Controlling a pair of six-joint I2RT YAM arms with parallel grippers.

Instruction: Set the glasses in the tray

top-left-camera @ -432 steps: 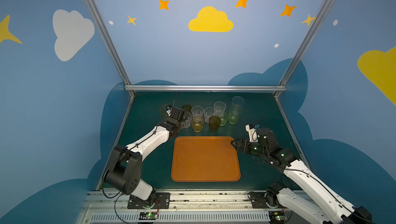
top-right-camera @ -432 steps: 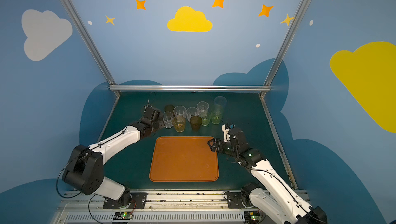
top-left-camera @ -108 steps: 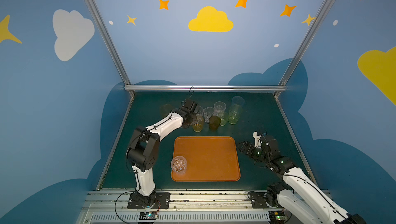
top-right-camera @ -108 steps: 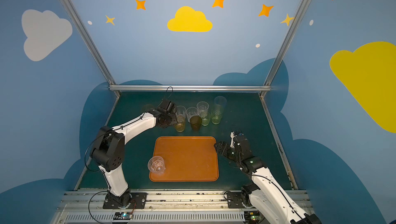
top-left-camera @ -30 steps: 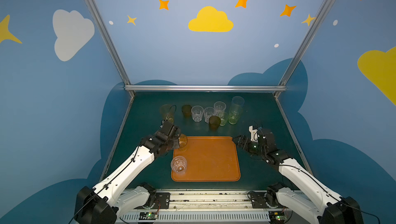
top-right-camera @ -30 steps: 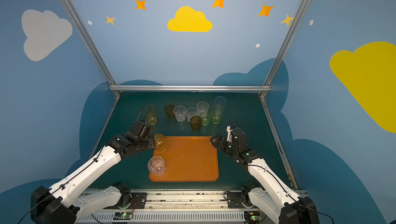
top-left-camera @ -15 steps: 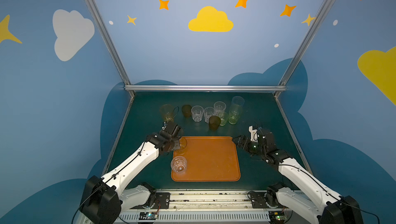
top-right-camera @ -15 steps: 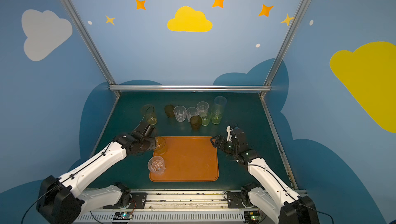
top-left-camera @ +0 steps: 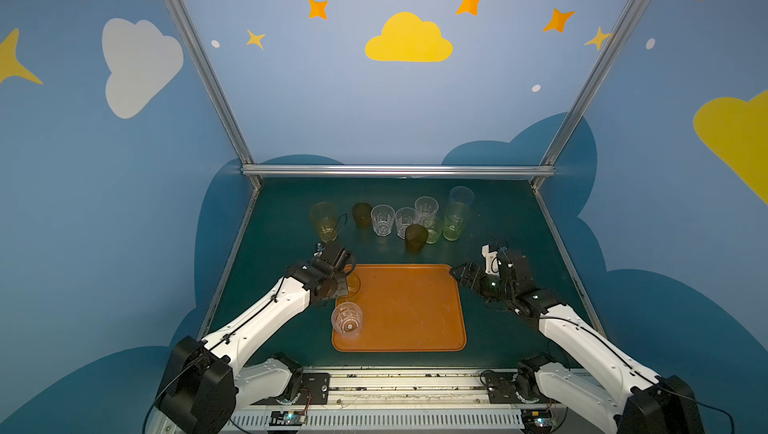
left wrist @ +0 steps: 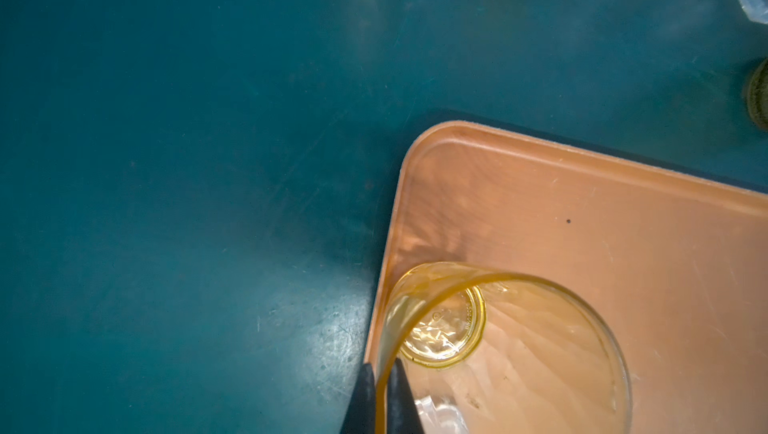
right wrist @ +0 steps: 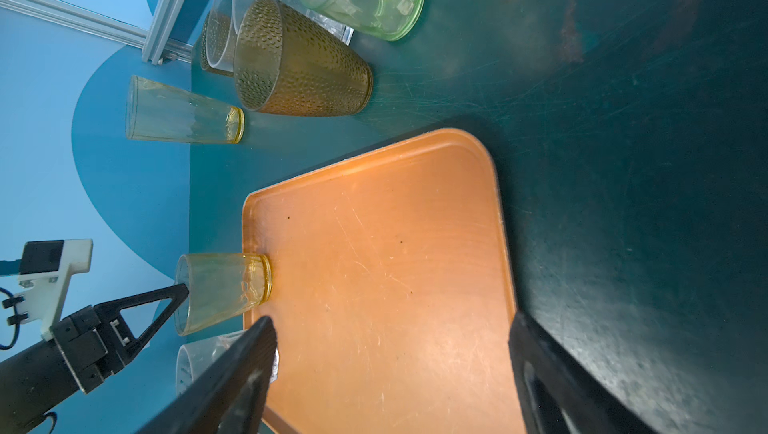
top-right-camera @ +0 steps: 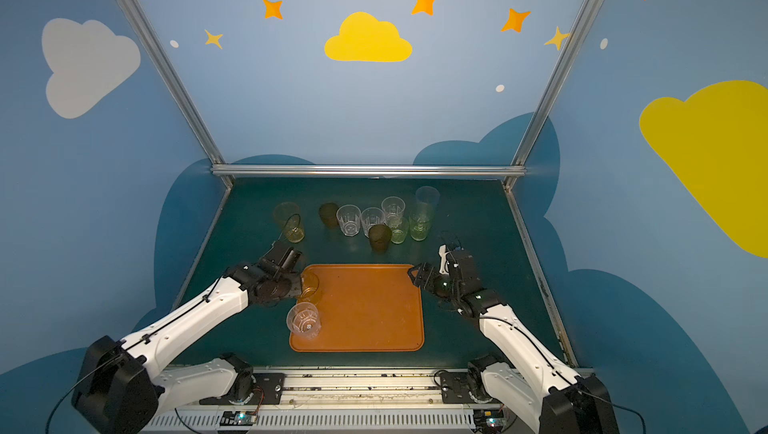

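The left gripper (left wrist: 381, 363) pinched the rim of the short amber transparent tumbler (left wrist: 444, 328), upright in the far left corner of the flat orange-brown plastic tray (top-left-camera: 409, 307). The right gripper (right wrist: 390, 320) stood wide open beside the tray.

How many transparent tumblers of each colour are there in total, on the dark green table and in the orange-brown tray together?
Clear transparent tumblers: 5
Dark brown dimpled tumblers: 2
Amber transparent tumblers: 2
Green transparent tumblers: 2
Total: 11
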